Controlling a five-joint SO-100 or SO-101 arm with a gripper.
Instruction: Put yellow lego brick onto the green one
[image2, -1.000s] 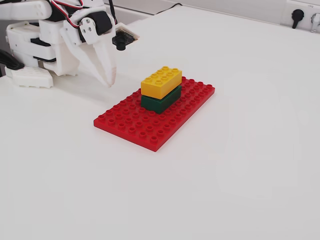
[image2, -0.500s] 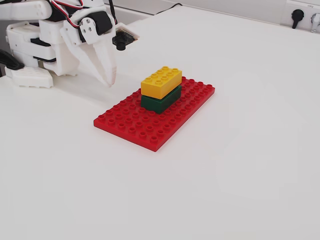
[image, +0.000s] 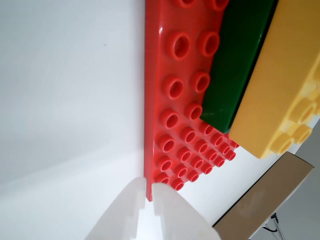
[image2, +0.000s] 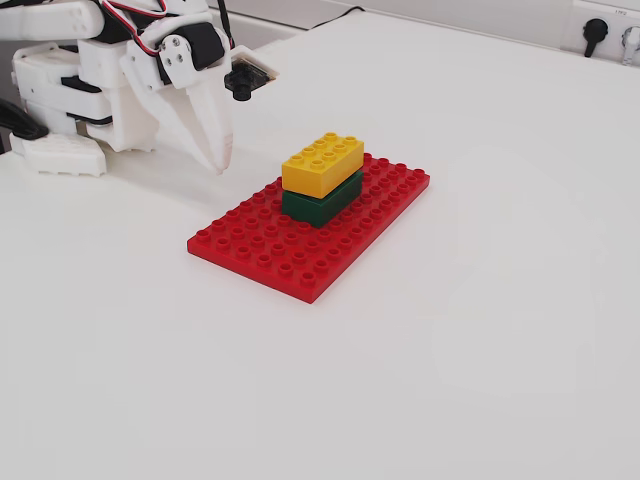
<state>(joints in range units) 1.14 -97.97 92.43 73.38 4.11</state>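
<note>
The yellow lego brick (image2: 323, 163) sits stacked on top of the green brick (image2: 322, 203), which stands on the red baseplate (image2: 310, 226). Both bricks show in the wrist view, yellow (image: 280, 95) over green (image: 235, 65). My white gripper (image2: 224, 160) is folded back to the left of the plate, clear of the bricks, its fingertips pointing down just above the table. It holds nothing. In the wrist view the gripper (image: 150, 192) shows its two white fingers pressed nearly together at the bottom edge.
The arm's white base (image2: 70, 90) stands at the far left. A wall socket (image2: 598, 30) is at the back right. A brown board (image: 265, 200) lies beyond the plate in the wrist view. The white table (image2: 480, 330) surrounds the plate.
</note>
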